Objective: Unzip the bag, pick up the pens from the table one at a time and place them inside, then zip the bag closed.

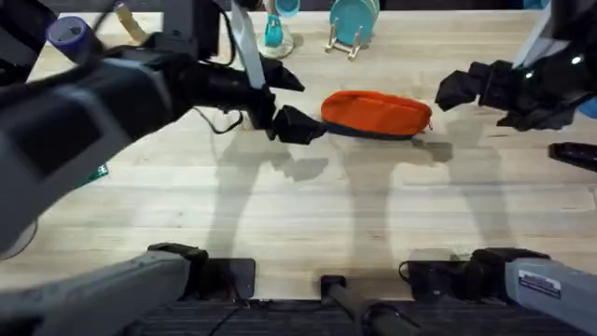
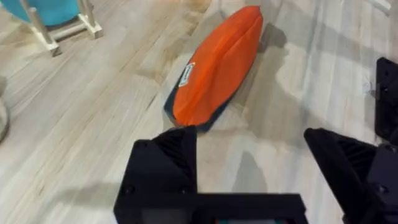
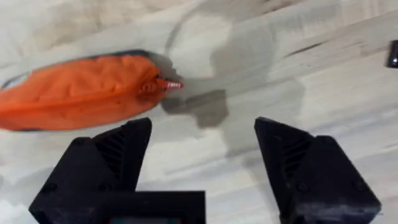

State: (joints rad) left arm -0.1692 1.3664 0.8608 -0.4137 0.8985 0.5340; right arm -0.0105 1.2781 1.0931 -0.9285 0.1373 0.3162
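Observation:
The orange bag (image 1: 376, 114) lies flat on the table (image 1: 308, 215) at mid-back, its zipper closed along the orange top. In the right wrist view the bag (image 3: 74, 93) shows its small reddish zipper pull (image 3: 170, 84) at the end nearest my right gripper. My left gripper (image 1: 294, 101) hangs open just off the bag's left end; in its wrist view the gripper (image 2: 249, 168) has one finger beside the bag (image 2: 214, 68). Off the right end, my right gripper (image 1: 459, 91) is open and holds nothing; it is seen again (image 3: 202, 162) just short of the pull. The pens are out of view.
A teal round stand (image 1: 353, 23) on a wooden rack and a small teal item (image 1: 273, 33) stand at the back edge. A flat black object (image 1: 573, 153) lies at the far right. The left arm looms large over the left side.

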